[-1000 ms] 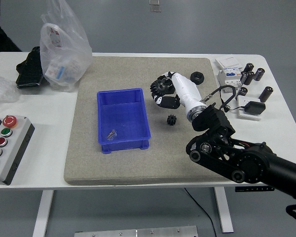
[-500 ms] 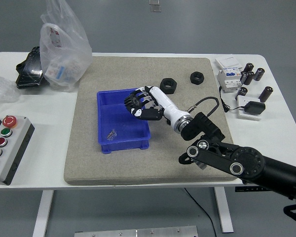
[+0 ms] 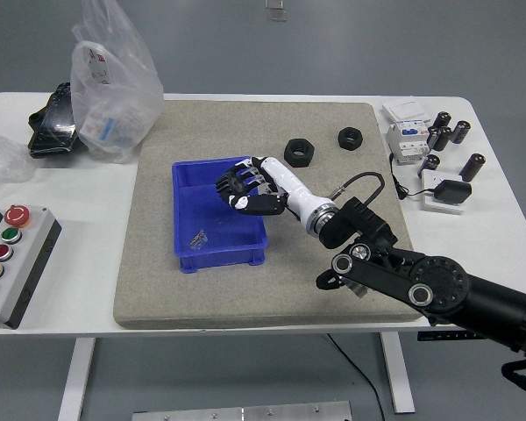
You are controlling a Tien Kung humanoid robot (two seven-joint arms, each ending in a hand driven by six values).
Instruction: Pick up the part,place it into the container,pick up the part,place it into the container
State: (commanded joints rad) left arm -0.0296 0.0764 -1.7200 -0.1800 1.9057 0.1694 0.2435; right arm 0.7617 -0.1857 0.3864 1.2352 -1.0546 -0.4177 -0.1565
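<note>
The right hand [image 3: 245,189] is curled around a small part above the blue box [image 3: 217,210]; it should release low and gently.

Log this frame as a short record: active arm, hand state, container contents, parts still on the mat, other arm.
active arm: right robot hand, reaching over the blue container
hand state: fingers curled; whether a part is held cannot be told
container contents: one small metallic piece near the front left
parts on mat: two black hex nuts, one just right of the container, one farther right
surface: grey mat on the white table
other arm: left, not in view
</note>
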